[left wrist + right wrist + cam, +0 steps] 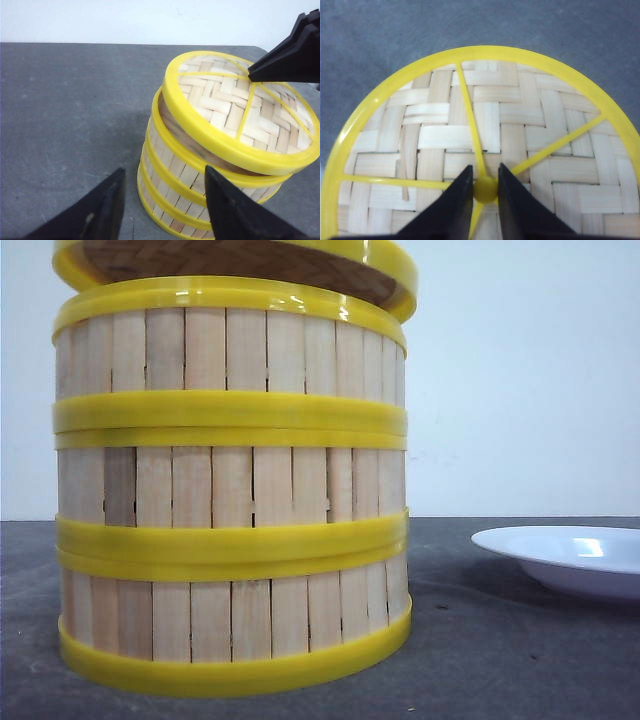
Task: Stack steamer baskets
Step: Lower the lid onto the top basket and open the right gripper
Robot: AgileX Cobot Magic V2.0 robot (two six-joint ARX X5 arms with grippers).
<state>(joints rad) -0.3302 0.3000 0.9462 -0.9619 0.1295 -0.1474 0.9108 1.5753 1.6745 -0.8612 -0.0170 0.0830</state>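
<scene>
My right tool pinches the lid's knob; the left tool hangs released. The lid sits tilted on the steamer baskets, so I'd level and centre it before letting go.

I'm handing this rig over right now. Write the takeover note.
Right gripper: shut on the knob of the lid, holding it tilted over the stack.
Left gripper: open, empty, beside the stack.
Baskets: all three stacked, bottom basket, middle basket, top basket, on the table. A white plate sits to the right.
Done: stacking.
Left: the lid is not seated flat yet; probably lower and release it.
</scene>
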